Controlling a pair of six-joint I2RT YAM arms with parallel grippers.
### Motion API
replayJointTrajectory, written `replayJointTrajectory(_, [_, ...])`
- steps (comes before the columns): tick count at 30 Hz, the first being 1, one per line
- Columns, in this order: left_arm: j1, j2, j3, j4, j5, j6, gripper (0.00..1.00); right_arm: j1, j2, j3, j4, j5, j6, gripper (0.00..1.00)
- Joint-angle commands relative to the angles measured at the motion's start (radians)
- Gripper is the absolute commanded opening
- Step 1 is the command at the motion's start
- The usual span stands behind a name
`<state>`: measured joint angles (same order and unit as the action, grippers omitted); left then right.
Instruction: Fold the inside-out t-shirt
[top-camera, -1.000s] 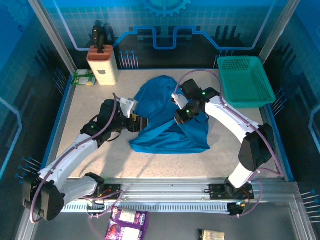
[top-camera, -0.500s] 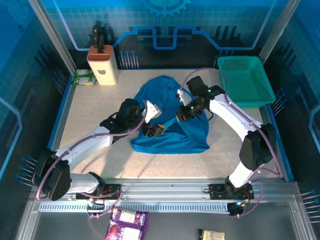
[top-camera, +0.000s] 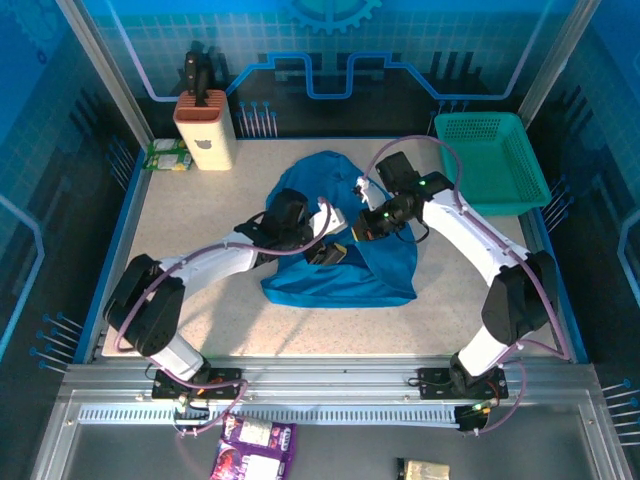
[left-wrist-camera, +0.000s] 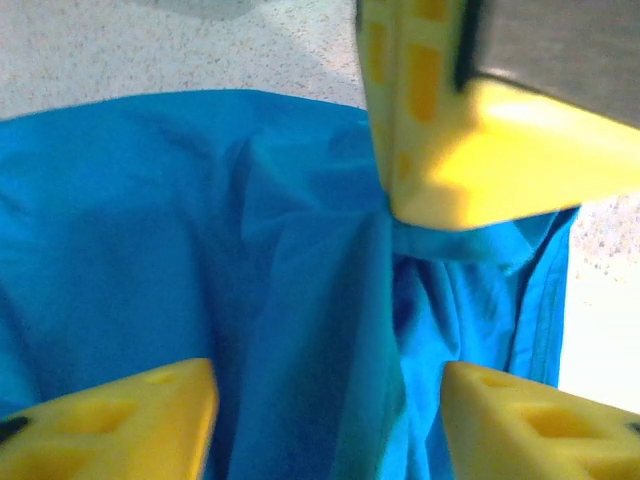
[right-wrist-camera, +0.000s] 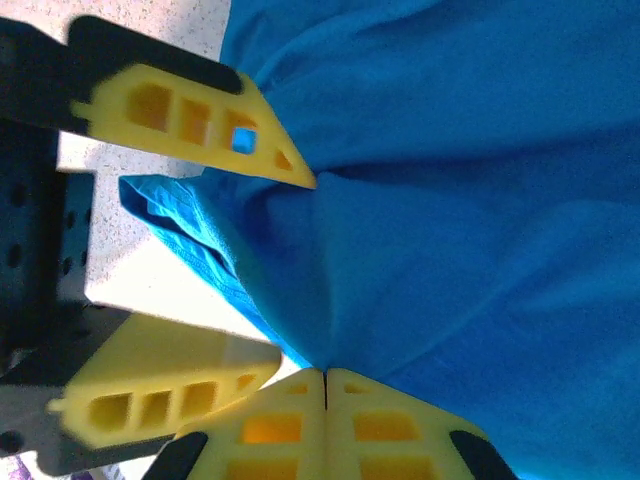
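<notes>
**Item: inside-out t-shirt** (top-camera: 312, 198). Plain blue cloth lying mid-table (top-camera: 190, 240) in a rumpled heap. It is raised in the middle and spreads into a broader flap nearer the arms. From where I stand, sleeves and collar cannot be told apart. A fairly straight edge shows along the near side.

**Item: right gripper** (top-camera: 366, 228). It reaches in over the shirt's right half. The fingers are pressed together, and its own camera shows cloth drawn to a point at their tips, so it is clamped on a pinch of the t-shirt.

**Item: left gripper** (top-camera: 333, 253). It sits just beside the right one, over the middle of the heap. The jaws stand apart, straddling a raised ridge of fabric. Nothing is gripped, as far as its wrist view shows.

**Item: surroundings.** A teal mesh basket (top-camera: 492, 160) sits at the far right corner and a knife block (top-camera: 205, 132) at the far left. Both are well apart from the shirt.

**Status of work:** early, by my reckoning. No fold is made yet, and the garment is not laid flat. Spreading and smoothing it, then the folds themselves, all appear to remain. One hand has a hold, and the other looks poised to take a second one close by.
</notes>
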<state>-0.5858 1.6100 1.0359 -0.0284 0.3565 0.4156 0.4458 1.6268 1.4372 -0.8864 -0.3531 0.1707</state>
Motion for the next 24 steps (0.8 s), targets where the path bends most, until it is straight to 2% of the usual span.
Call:
replayJointTrajectory(1, [-0.008,0.029,0.064,-0.041,0.039,0.026,0.43,-0.024,-0.038,-0.01,0.021,-0.018,0.024,0.0])
replayJointTrajectory(6, [-0.008,0.048,0.152,-0.121,0.07,0.01,0.06,-0.035,-0.057,-0.011,0.033,0.039,0.045,0.0])
replayJointTrajectory(8, [-0.007,0.046,0.208,-0.17,0.079,-0.017,0.0,-0.036,-0.073,-0.016,0.029,0.092,0.059,0.0])
replayJointTrajectory(10, [-0.008,0.038,0.252,-0.2,0.074,-0.055,0.0,-0.036,-0.104,-0.038,0.031,0.137,0.089,0.03])
replayJointTrajectory(14, [-0.007,0.022,0.347,-0.271,0.032,-0.14,0.0,-0.02,-0.245,-0.177,0.123,0.163,0.206,0.23])
replayJointTrajectory(15, [-0.008,0.017,0.371,-0.29,0.022,-0.161,0.0,-0.005,-0.294,-0.225,0.152,0.181,0.24,0.23])
replayJointTrajectory(17, [-0.007,0.004,0.4,-0.312,0.016,-0.186,0.0,0.036,-0.367,-0.305,0.2,0.215,0.288,0.2])
replayJointTrajectory(19, [-0.007,-0.012,0.419,-0.325,0.018,-0.207,0.0,0.121,-0.437,-0.395,0.276,0.301,0.334,0.13])
replayJointTrajectory(24, [-0.009,-0.039,0.456,-0.359,0.04,-0.249,0.0,0.382,-0.511,-0.639,0.597,0.515,0.386,0.0])
